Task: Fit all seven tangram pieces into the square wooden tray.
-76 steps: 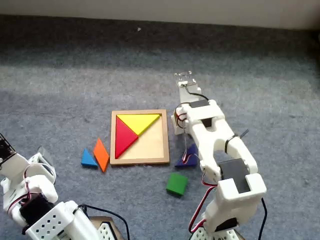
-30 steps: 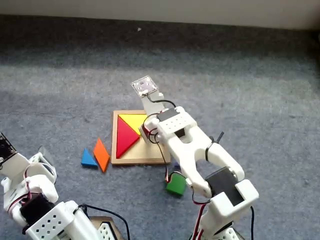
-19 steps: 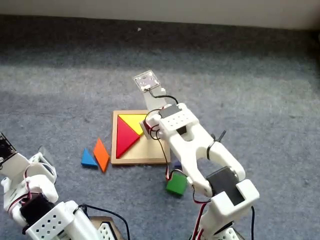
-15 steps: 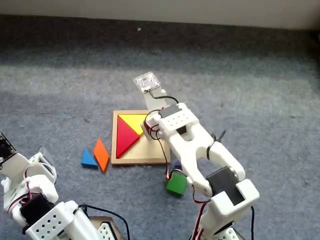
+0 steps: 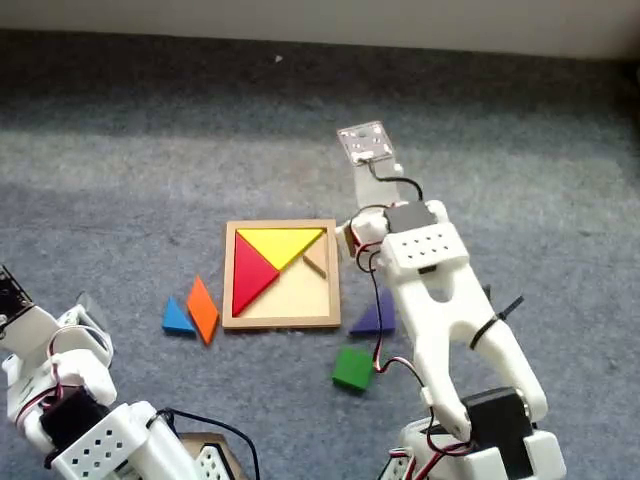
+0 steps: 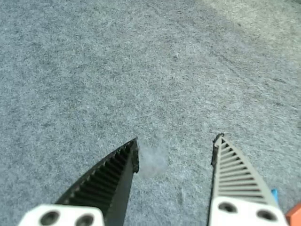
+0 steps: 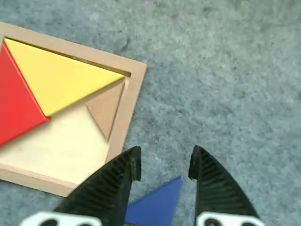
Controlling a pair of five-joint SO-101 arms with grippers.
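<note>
The square wooden tray (image 5: 330,290) holds a yellow triangle (image 5: 280,245), a red triangle (image 5: 250,275) and a small tan triangle (image 5: 315,262) against its right wall. My right gripper (image 7: 164,162) is open and empty. It hangs over the carpet just right of the tray (image 7: 134,89), above the tip of a dark blue triangle (image 7: 155,205) (image 5: 375,315). A green square (image 5: 353,368) lies below that. A small blue triangle (image 5: 177,316) and an orange parallelogram (image 5: 203,308) lie left of the tray. My left gripper (image 6: 177,141) is open over bare carpet.
Grey carpet covers the whole table. The right arm (image 5: 430,290) stretches from the bottom edge up past the tray's right side. The left arm (image 5: 60,390) sits folded at the bottom left corner. A pale wall strip (image 5: 320,20) runs along the far edge.
The right arm swung over the tray and back off it to the right. The tan triangle now lies in the tray, let go. The left arm has not moved.
</note>
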